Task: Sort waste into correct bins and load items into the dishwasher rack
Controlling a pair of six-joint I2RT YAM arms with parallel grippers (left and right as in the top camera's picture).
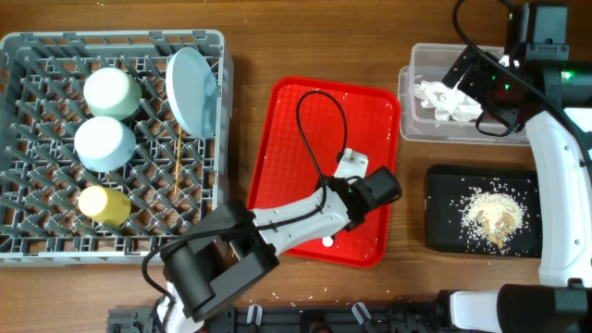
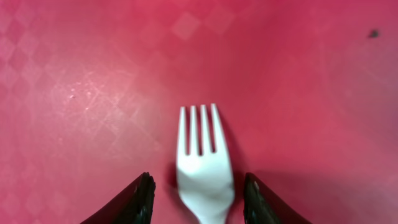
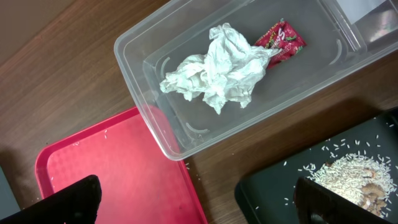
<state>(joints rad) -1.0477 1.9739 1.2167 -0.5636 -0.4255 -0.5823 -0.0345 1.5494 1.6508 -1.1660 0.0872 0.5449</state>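
Note:
A white plastic fork (image 2: pixel 199 140) lies on the red serving tray (image 1: pixel 305 120), tines pointing away from my left gripper (image 2: pixel 198 183). That gripper is open, one jaw on each side of the fork's neck with gaps on both sides; it also shows in the overhead view (image 1: pixel 359 178). My right gripper (image 3: pixel 199 205) is open and empty, held above the clear tub (image 3: pixel 155 130). The tub holds crumpled white tissue (image 3: pixel 217 71) and a red wrapper (image 3: pixel 281 40). The black tray (image 1: pixel 444 236) holds rice scraps (image 1: pixel 490 217).
The grey rack (image 1: pixel 37 236) at the left holds a pale green bowl (image 1: pixel 111 91), a small white bowl (image 1: pixel 104 143), a yellow cup (image 1: pixel 104 205), an upright plate (image 1: pixel 192 91) and chopsticks (image 1: pixel 177 166). A few rice grains lie on the red tray and the wood.

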